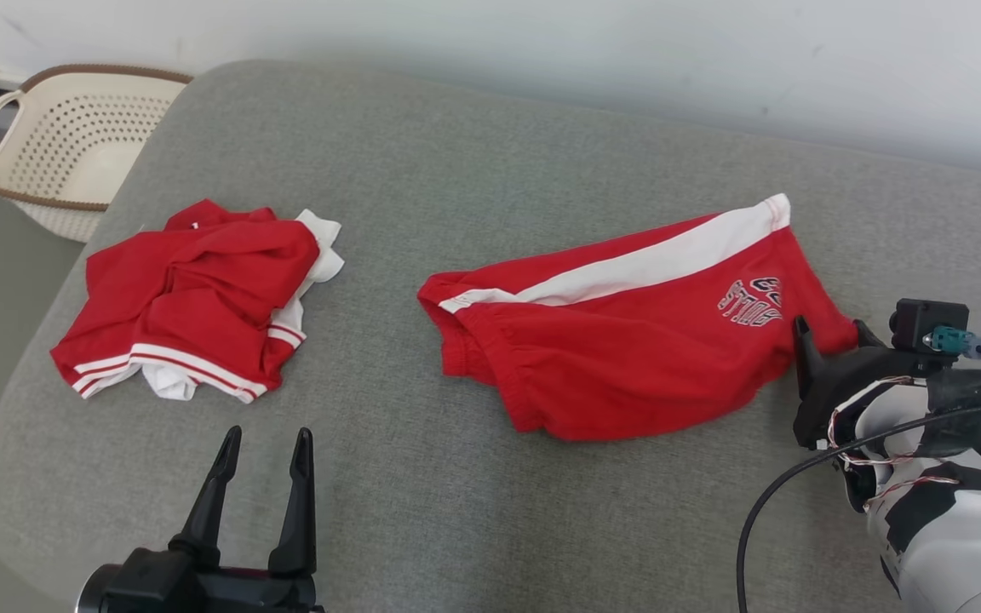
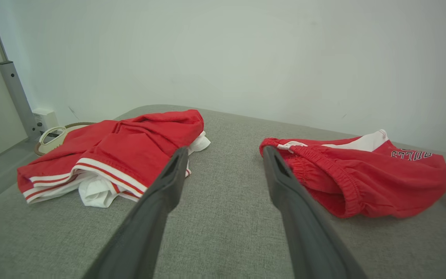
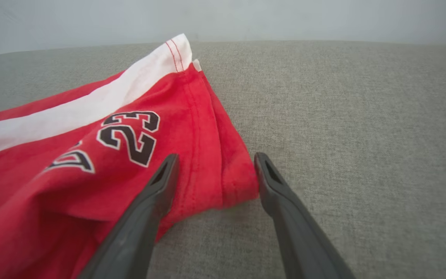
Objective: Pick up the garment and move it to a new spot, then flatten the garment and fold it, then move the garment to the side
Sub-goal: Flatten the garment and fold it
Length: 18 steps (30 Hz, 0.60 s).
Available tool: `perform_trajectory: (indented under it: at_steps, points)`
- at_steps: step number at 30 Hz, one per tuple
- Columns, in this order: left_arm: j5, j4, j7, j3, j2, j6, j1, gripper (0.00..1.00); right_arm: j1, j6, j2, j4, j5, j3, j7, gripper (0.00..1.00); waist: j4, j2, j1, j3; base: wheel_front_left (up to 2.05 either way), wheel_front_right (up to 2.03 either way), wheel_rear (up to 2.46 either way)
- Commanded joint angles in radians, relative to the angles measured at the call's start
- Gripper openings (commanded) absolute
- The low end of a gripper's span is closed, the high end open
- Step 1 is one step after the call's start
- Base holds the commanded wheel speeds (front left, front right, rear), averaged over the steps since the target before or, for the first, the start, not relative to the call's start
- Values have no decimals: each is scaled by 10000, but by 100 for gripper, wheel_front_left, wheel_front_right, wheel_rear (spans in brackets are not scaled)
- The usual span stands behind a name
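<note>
Red shorts (image 1: 627,340) are laid rumpled right of centre on the grey pad (image 1: 456,170) — judged light and limp, best taken at the hem corner straddled by the open right gripper (image 3: 215,157). Left gripper (image 1: 268,432) is held open, empty. A second red garment (image 1: 192,289) and basket (image 1: 107,72) are noted leftward — well clear.

Soft red cloth shorts (image 1: 627,349) on a coarse-woven matt grey cushion (image 1: 473,170).

Bright, even, diffuse light; soft shadow under red shorts (image 2: 381,182). Wrist views bend at edges; pics sharp.
</note>
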<state>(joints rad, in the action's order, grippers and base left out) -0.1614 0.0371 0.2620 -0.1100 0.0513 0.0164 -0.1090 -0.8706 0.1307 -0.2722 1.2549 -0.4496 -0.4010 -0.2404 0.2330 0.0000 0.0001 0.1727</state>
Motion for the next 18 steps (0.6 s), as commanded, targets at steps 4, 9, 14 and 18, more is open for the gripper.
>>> perform_trajectory:
  at_steps: [4,9,14,18]
  points:
    - [-147,-98,28,-23,-7,56,-113,100,59,0,111,195,79,120,210,0,233,0,-1,114,0,0,0]
    - [-186,-202,28,0,-7,121,-88,100,142,1,171,256,116,219,52,0,184,0,-1,-36,0,0,0]
    - [-106,-328,28,69,-6,70,184,100,586,0,375,-63,-283,360,-173,0,-61,0,-1,-492,0,0,0]
    - [2,-273,28,194,-7,53,472,100,1300,0,475,-716,-694,157,-232,0,-410,0,-1,-892,0,0,0]
